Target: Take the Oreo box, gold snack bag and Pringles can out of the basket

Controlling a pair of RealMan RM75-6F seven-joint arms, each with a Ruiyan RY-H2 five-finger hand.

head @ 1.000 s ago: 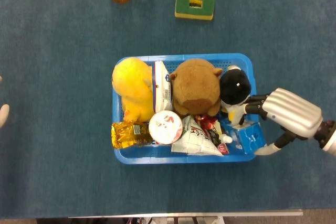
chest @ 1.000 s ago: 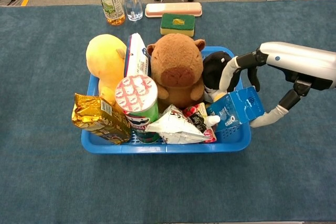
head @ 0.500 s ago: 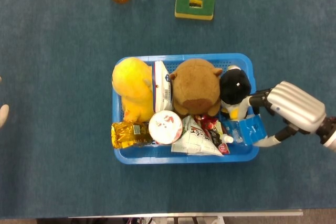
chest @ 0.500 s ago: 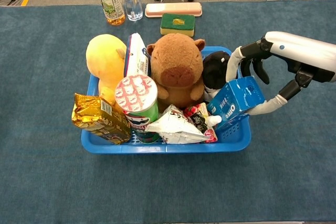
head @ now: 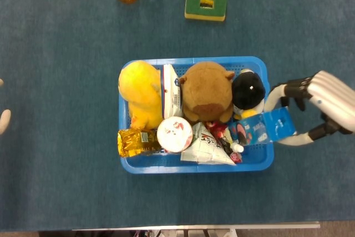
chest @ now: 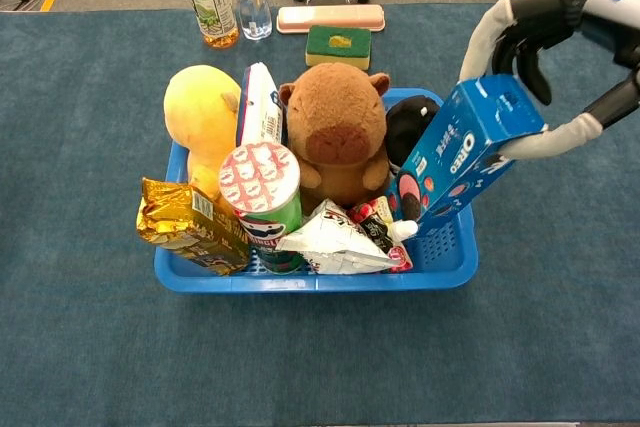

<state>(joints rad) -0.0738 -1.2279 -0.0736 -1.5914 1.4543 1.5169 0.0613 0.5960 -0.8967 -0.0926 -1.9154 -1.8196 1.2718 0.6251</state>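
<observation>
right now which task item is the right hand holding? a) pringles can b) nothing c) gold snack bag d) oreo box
d: the right hand grips the blue Oreo box tilted up at the basket's right end, while the gold snack bag and Pringles can sit untouched inside.

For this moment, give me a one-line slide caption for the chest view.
Right hand lifts the tilted Oreo box from the blue basket; Pringles can and gold snack bag remain inside.
</observation>
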